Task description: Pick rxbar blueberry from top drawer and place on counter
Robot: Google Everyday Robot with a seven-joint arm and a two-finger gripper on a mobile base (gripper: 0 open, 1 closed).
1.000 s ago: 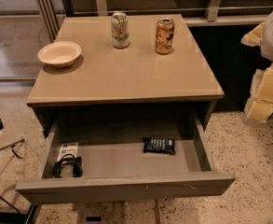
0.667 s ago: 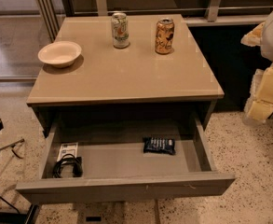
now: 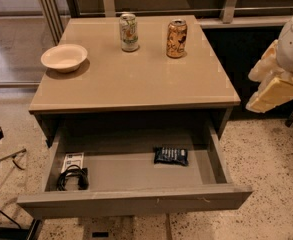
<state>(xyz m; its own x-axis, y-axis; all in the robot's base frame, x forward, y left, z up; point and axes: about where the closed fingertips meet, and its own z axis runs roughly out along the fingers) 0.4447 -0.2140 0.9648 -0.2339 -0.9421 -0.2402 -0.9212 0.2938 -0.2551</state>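
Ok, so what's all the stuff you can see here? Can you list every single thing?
counter: 1, glossy tan, middle of the view
top drawer: 1, grey-taupe, pulled open under the counter
bowl: 1, cream, back left of the counter
green-and-white can: 1, upright at the back of the counter
orange-brown can: 1, upright, just right of the other can
rxbar blueberry: 1, dark navy, flat in the drawer, right of middle
cable: 1, black, coiled in the drawer's left end
card: 1, white, just behind the cable
gripper: 1, cream, at the view's right edge, off the counter's right side, away from the drawer
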